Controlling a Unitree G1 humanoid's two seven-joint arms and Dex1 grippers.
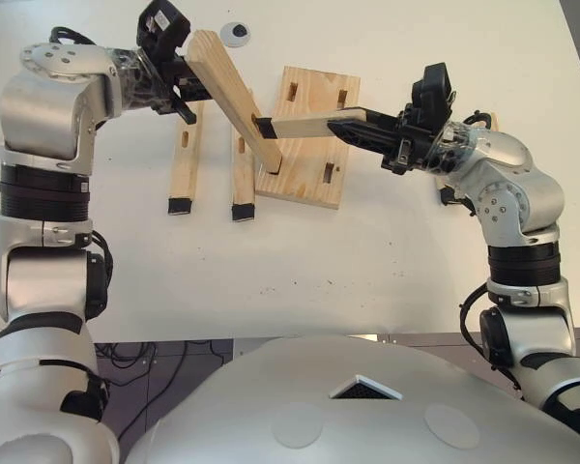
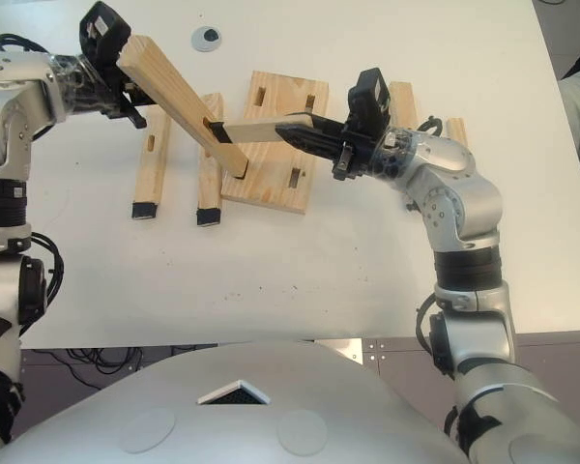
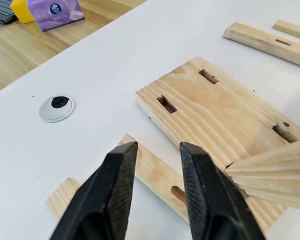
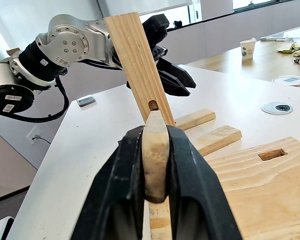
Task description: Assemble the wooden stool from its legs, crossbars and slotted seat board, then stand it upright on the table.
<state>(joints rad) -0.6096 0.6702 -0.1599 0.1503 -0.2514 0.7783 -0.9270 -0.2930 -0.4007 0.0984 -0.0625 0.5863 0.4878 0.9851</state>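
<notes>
Clamping crossbar (image 1: 304, 126), right jaws, tip at slot (image 4: 153, 105) of leg (image 1: 222, 82)

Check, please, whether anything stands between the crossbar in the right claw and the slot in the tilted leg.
Nothing visible does. The crossbar, clamped in the right claw, meets the tilted leg with its tip right at the slot; no other part lies between them.
</notes>
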